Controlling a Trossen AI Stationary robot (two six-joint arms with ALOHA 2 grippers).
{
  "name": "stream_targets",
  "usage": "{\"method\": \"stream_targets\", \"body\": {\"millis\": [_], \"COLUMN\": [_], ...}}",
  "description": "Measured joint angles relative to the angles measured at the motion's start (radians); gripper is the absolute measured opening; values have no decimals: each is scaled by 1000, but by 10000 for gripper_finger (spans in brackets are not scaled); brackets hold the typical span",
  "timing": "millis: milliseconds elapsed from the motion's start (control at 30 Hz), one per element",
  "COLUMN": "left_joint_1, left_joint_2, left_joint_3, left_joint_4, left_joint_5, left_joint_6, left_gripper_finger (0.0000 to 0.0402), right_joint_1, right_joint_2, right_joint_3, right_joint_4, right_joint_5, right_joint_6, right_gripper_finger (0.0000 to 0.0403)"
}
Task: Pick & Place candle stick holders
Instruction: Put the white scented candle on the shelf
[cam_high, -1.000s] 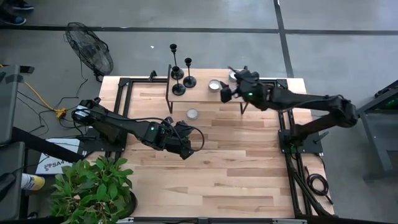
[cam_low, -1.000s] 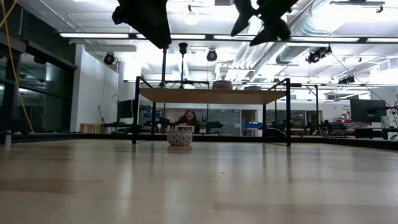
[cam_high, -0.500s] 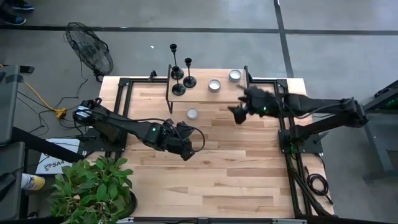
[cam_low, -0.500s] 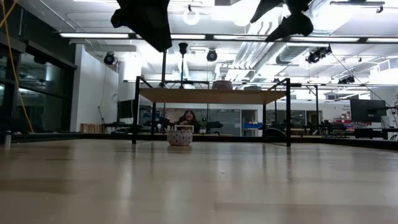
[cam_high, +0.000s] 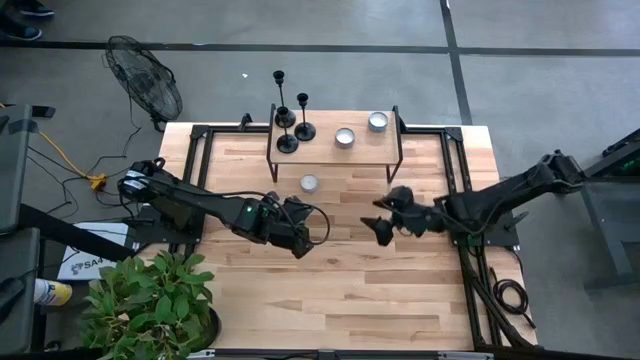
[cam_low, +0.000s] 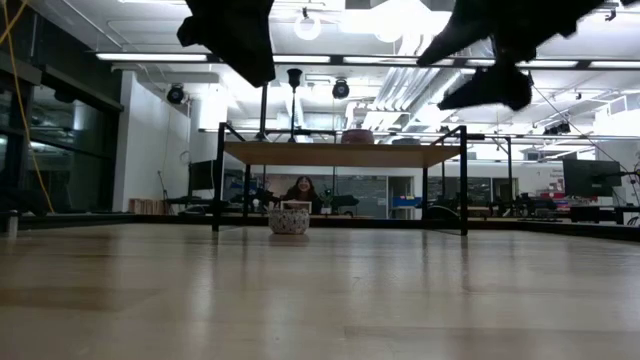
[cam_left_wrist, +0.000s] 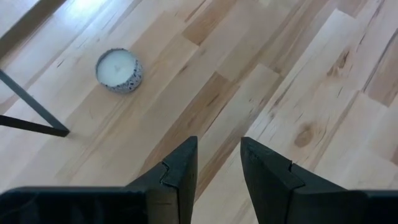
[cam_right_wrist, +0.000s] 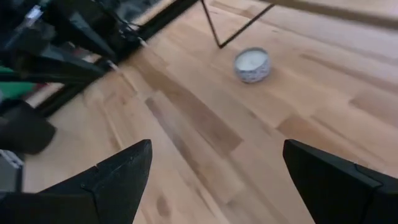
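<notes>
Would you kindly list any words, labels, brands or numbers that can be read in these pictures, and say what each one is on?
"SA": the only legible letters, on a white sheet on the floor left of the table, cut off by the plant; the rest is hidden.
No readable text on the candle stick holders, the candle tins or either arm.

Butcher-block wooden table (cam_high: 330, 270) is carrying everything — pale planks, black frame rails running along both sides. A low wooden riser shelf (cam_high: 335, 152) on thin black legs is standing at the far edge. On the shelf: three black candle stick holders (cam_high: 288, 128) are clustering at its left end, bases close together; two small tin candles (cam_high: 345, 137) are sitting right of them, apart. One speckled candle tin (cam_high: 309, 183) is resting directly on the tabletop — just in front of the shelf, near its left legs.
</notes>
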Motion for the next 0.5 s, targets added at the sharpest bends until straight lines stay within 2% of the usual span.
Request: {"method": "stream_targets", "body": {"millis": [200,367,500], "left_joint_1": [0,0,0], "left_joint_2": [0,10,10], "left_joint_3": [0,-54,-154], "left_joint_4": [2,83,240], "left_joint_5": [-9,-28,-49], "left_joint_6": [5,-2,-21], "left_gripper_finger": [120,120,120], "right_joint_1": [44,44,44], "right_joint_2": [1,1,1], "right_joint_3": [-179,-192,-166], "right_joint_4": [279,289,296], "right_joint_5": [33,26,25], "right_joint_6": [-22,-50,-139], "right_gripper_finger": [358,358,358]}}
